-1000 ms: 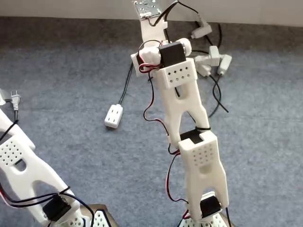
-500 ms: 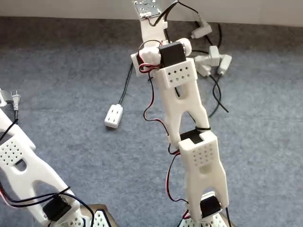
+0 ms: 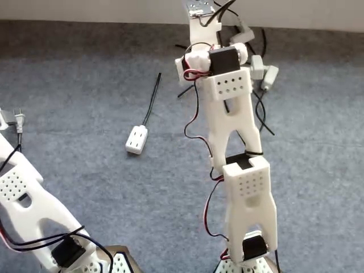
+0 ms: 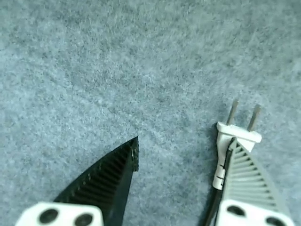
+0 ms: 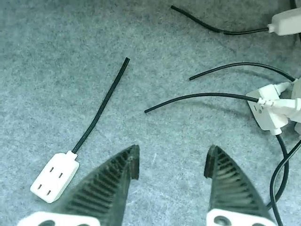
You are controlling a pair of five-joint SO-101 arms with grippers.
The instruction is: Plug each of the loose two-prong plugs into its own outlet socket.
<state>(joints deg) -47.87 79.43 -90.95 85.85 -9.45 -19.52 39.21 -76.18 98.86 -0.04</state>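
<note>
My left gripper (image 4: pixel 181 155) stands open just above the carpet. A loose white two-prong plug (image 4: pixel 236 133) lies against the inner side of its grey finger (image 4: pixel 249 174), prongs pointing away; the same plug (image 3: pixel 18 120) sits at the table's left edge. My right gripper (image 5: pixel 171 162) is open over bare carpet at the far side. A white outlet socket (image 5: pixel 54 176) with a black cord (image 5: pixel 101 110) lies beside its black finger (image 5: pixel 117 181). In the high view this socket (image 3: pixel 136 139) lies mid-table, left of the right arm (image 3: pixel 230 91).
A cluster of white sockets with plugs seated in them (image 5: pixel 273 108) and black cords lies at the far right (image 3: pixel 259 71). Another white plug body (image 5: pixel 287 21) lies farther back. Loose cord ends (image 5: pixel 197 96) cross the grey carpet.
The right arm has swung to the right, uncovering the far end of the socket's cord. The left arm has lowered slightly; its plug has not moved.
</note>
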